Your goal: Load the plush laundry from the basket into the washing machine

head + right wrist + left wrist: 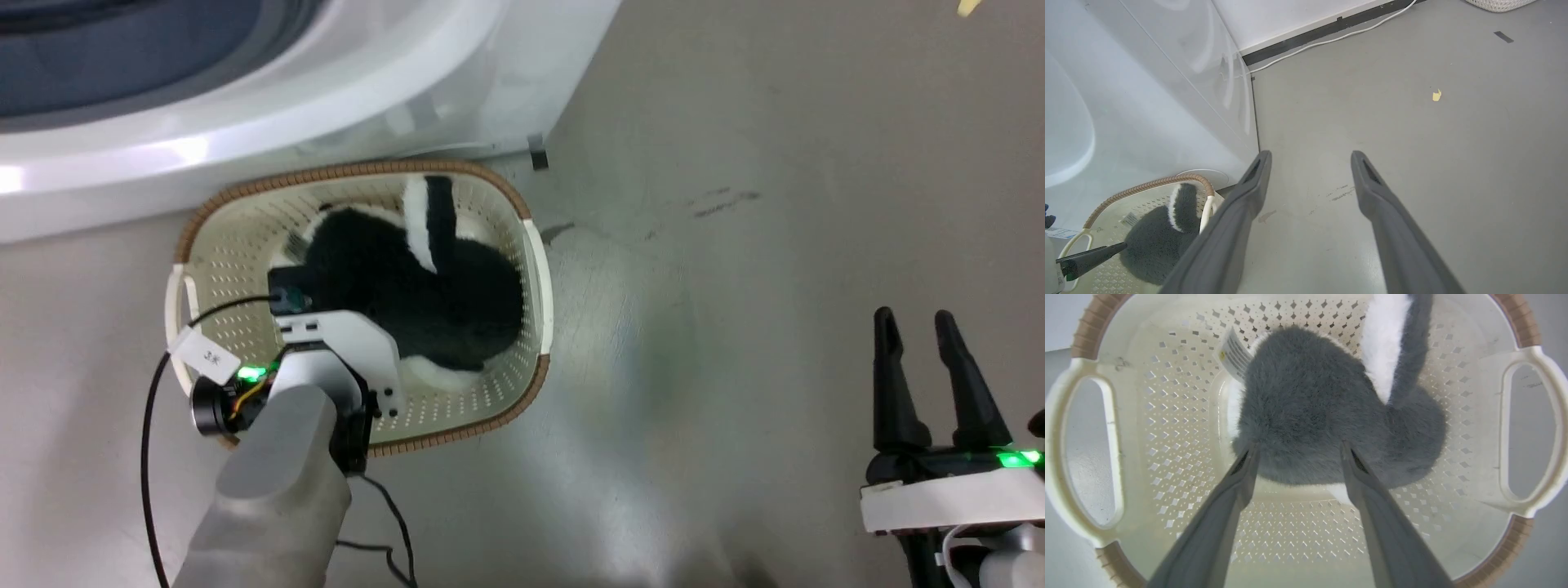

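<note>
The cream basket (359, 170) with its brown rim stands on the floor against the white washing machine (245, 122). The plush laundry (424, 294), dark fur with white stripes, lies inside it. My left wrist (343, 343) hangs over the basket's near side and hides the fingers below it. In the left wrist view my left gripper (1299, 447) is open, both fingertips at the near edge of the plush laundry (1310, 412), with nothing pinched. My right gripper (918, 327) stands open and empty over bare floor at the lower right. From the right wrist view, basket (1147, 185) and plush (1155, 241) sit lower left.
A black cable (151, 441) trails from my left arm across the floor. A yellow scrap (1437, 95) and scuff marks (722, 202) mark the grey floor to the right. A white cord (1331, 41) runs along the wall, and a white perforated item (1498, 4) sits far off.
</note>
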Motion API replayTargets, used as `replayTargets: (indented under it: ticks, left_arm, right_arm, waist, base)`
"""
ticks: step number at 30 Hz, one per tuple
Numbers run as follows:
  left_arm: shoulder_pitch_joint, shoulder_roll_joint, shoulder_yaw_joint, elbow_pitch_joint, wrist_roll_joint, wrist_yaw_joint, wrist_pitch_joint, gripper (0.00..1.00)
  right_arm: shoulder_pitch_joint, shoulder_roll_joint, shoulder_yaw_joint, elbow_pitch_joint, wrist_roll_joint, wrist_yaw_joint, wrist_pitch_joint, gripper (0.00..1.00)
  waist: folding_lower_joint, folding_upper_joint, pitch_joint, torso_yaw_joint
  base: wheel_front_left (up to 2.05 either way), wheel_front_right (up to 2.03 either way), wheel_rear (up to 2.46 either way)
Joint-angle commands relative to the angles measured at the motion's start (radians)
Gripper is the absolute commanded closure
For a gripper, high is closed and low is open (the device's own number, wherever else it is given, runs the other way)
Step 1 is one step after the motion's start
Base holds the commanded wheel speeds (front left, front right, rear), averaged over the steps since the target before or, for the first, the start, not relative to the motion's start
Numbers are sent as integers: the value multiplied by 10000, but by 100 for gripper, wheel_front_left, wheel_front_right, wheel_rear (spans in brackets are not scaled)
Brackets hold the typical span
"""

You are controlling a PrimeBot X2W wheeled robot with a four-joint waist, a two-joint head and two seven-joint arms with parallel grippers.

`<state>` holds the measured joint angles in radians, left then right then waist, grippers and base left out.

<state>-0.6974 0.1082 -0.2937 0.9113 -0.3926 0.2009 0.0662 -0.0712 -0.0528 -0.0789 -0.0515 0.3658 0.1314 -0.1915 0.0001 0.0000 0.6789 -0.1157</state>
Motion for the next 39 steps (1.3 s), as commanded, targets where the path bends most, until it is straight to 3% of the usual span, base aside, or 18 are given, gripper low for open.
replayTargets:
  ticks: [1, 30, 34, 35, 36, 37, 39]
  left_arm:
    - [-315, 23, -75, 210, -136, 81, -71, 0]
    - [-3336, -173, -1050, 3314, -1749, 193, -1132, 0]
    - [-3386, -234, -1143, 3421, -1797, -26, -1120, 0]
    - [-3392, -248, -1156, 3440, -1810, -65, -1116, 48]
    - [-3399, -264, -1170, 3448, -1824, -128, -1152, 87]
    - [-3399, -286, -1179, 3464, -1854, -206, -1113, 100]
    - [-3418, -321, -1219, 3480, -1872, -303, -1149, 100]
  right_arm:
    - [-148, 20, -54, -95, 128, -5, -91, 0]
    - [-24, 26, -619, -801, 1020, -7, -688, 0]
    - [21, 26, -657, -855, 1028, -7, -687, 0]
    - [27, 26, -660, -857, 1026, -7, -680, 0]
    - [32, 26, -660, -860, 1024, -7, -670, 0]
    - [35, 26, -663, -866, 1020, -7, -661, 0]
    - [46, 26, -682, -888, 1009, -7, -647, 0]
  waist:
    - [-1, 0, 262, 14]
    - [-1, 0, 3055, -85]
    - [-1, 0, 3110, -55]
    - [-1, 0, 3108, -47]
    - [-1, 0, 3103, -42]
    - [-1, 0, 3096, -38]
    - [-1, 0, 3080, -34]
  base:
    - [0, 0, 0]
    - [0, 0, 0]
    - [0, 0, 0]
    - [0, 0, 0]
    - [0, 0, 0]
    - [0, 0, 0]
    - [0, 0, 0]
